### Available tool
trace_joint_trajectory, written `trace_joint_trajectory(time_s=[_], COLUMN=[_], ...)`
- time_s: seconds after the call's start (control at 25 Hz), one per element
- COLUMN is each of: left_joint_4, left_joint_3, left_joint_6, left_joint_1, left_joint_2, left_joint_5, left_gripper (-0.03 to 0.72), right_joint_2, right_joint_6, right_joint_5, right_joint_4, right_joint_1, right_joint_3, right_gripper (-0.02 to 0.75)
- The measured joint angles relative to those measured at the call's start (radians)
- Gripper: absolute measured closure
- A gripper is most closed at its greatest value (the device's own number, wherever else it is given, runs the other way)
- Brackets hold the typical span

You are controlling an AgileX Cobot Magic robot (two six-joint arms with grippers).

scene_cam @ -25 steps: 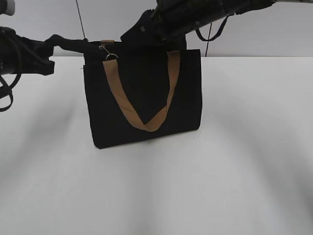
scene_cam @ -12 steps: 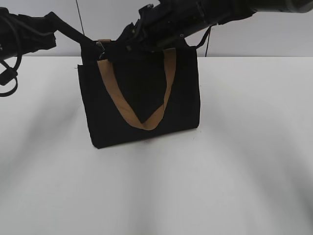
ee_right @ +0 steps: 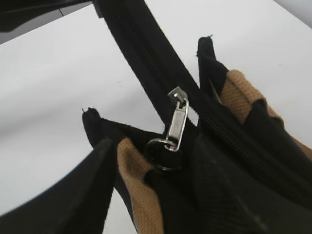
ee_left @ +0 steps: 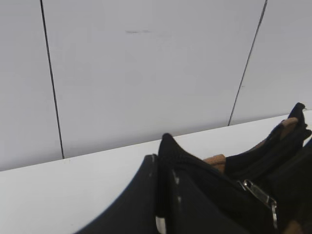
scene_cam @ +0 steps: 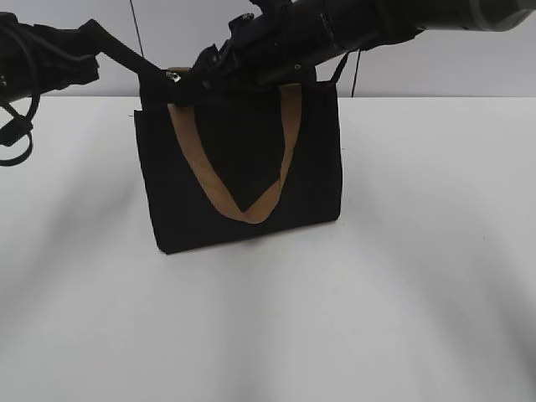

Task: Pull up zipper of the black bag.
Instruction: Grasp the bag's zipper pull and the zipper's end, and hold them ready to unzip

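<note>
The black bag [scene_cam: 243,167] stands upright on the white surface [scene_cam: 377,293], one tan strap handle [scene_cam: 243,205] hanging down its front. The left claw [scene_cam: 92,38] is clamped on a black fabric tab at the bag's top left corner, drawn taut up and away, probably so the zip line stays straight and the bag does not slide. The right claw [scene_cam: 213,71] reaches across the top opening toward that corner. There the zipper [ee_right: 176,124], a silver pull with a round ring, lies between its fingers; whether they are pinching it I cannot tell.
</note>
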Motion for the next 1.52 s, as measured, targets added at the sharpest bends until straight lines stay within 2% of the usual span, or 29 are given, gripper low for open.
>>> trace_joint_trajectory(time_s=[0.24, 0.56, 1.16, 1.24, 1.52], left_joint_4=[0.0, 0.0, -0.031, -0.032, -0.031], left_joint_3=[0.0, 0.0, 0.0, 0.0, 0.0], left_joint_6=[0.0, -0.003, -0.023, -0.026, -0.026], left_joint_1=[-0.027, -0.029, -0.031, -0.031, -0.031], left_joint_2=[0.0, 0.0, 0.0, 0.0, 0.0], left_joint_5=[0.0, -0.003, -0.037, -0.037, -0.037], left_gripper=[0.685, 0.685, 0.685, 0.685, 0.685], right_joint_2=[0.0, 0.0, 0.039, 0.04, 0.043], right_joint_6=[0.031, 0.033, 0.035, 0.035, 0.051], right_joint_5=[-0.015, -0.04, -0.043, -0.043, -0.055], right_joint_4=[0.035, 0.051, 0.06, 0.051, 0.044], right_joint_1=[0.0, 0.0, 0.017, 0.024, 0.029], right_joint_3=[0.0, 0.0, -0.006, -0.006, -0.006], right_gripper=[0.34, 0.425, 0.436, 0.463, 0.691])
